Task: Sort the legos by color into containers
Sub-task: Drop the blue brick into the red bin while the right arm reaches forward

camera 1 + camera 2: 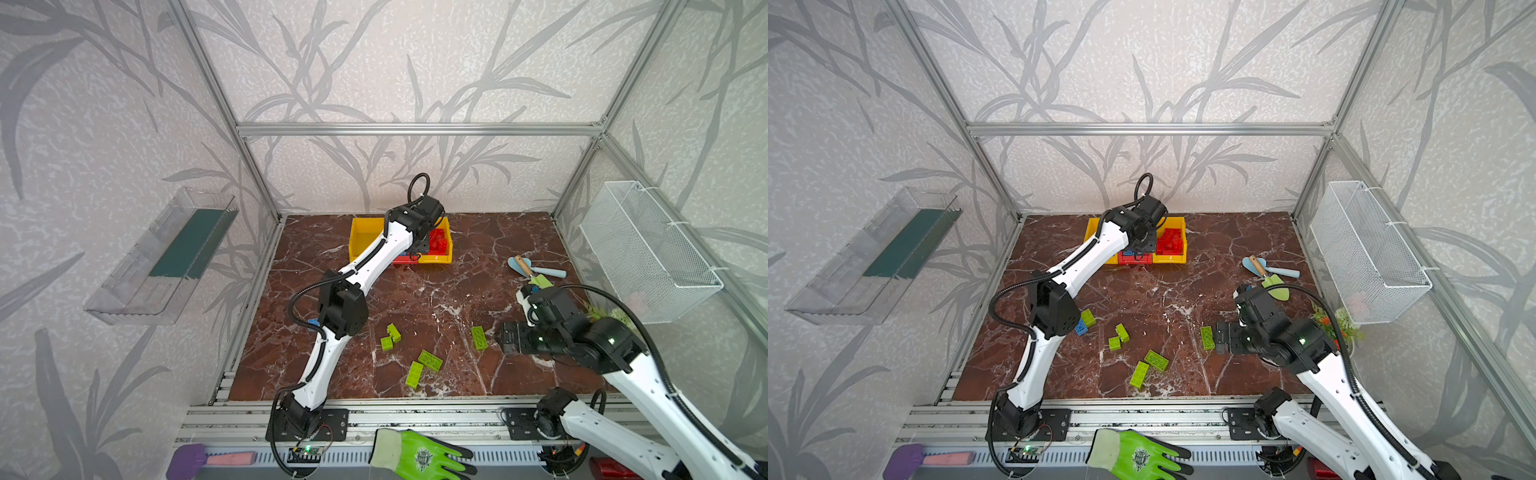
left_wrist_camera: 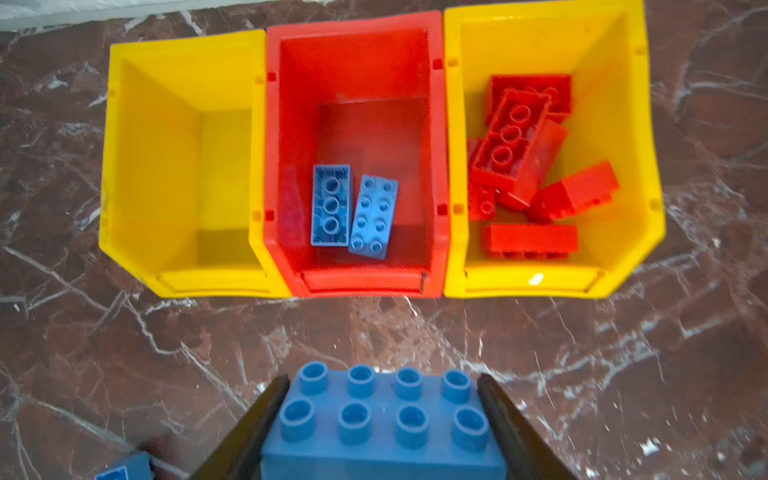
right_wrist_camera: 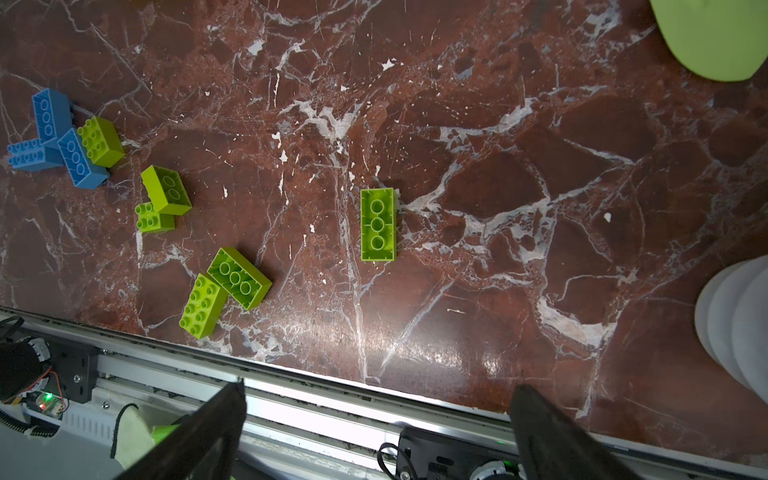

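Left gripper (image 2: 382, 378), pinching 1 blue brick (image 2: 382, 428), risks dropping it short of the 12 o'clock red bin (image 2: 361, 286); right gripper (image 3: 378, 386) spread.

At back the containers (image 1: 360, 237), legos (image 1: 478, 337) before them — basket (image 1: 648, 249) right

Bins (image 2: 357, 282) yellow, red, yellow. Blue bricks (image 2: 330, 205) in the red, red bricks (image 2: 532, 239) in a yellow. Lime bricks (image 3: 377, 224) on counter (image 3: 498, 187): red-brown marble, white veins.

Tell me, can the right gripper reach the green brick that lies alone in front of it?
Probably yes: the right gripper is open and empty, and the green brick lies close by, alone, with nothing between them.
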`<state>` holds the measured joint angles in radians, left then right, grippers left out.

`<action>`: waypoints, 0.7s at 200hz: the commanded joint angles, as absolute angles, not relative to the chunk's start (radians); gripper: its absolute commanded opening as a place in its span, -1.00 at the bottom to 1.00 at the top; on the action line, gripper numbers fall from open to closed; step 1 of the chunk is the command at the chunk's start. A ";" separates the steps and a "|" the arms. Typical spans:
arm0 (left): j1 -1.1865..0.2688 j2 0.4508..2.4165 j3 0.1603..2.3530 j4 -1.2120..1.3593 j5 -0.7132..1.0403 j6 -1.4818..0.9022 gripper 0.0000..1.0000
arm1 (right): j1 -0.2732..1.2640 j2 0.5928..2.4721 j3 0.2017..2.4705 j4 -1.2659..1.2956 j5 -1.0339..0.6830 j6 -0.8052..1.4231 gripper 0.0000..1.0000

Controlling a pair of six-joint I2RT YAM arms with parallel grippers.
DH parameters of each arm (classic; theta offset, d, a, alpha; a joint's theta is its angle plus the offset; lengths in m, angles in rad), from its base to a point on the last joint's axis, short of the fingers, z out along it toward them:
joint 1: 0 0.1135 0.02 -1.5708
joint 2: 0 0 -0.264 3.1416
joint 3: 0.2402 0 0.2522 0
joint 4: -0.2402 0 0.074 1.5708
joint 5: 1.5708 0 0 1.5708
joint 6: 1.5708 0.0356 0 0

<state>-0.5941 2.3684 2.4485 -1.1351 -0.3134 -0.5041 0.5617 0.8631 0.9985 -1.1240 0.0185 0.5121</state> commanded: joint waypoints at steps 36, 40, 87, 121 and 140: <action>-0.511 2.496 2.580 -1.082 -0.261 -0.441 -0.22 | 0.476 1.095 1.153 -1.010 0.003 0.420 0.98; -0.506 2.505 2.592 -1.077 -0.251 -0.445 -0.22 | 0.466 1.111 1.166 -1.007 -0.001 0.413 0.98; -0.478 2.582 2.670 -1.012 -0.178 -0.441 0.16 | 0.363 1.296 1.299 -0.965 -0.069 0.363 0.98; -0.454 2.599 2.684 -0.992 -0.170 -0.449 0.98 | 0.351 1.392 1.380 -0.961 -0.081 0.351 0.98; -0.452 2.579 2.690 -0.987 -0.173 -0.441 0.98 | 0.350 1.425 1.408 -0.963 -0.089 0.346 0.98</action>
<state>-0.4606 2.5893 2.6492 -1.0050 -0.1780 -0.4545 0.3550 1.4002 1.3628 -0.9638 -0.0628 0.3695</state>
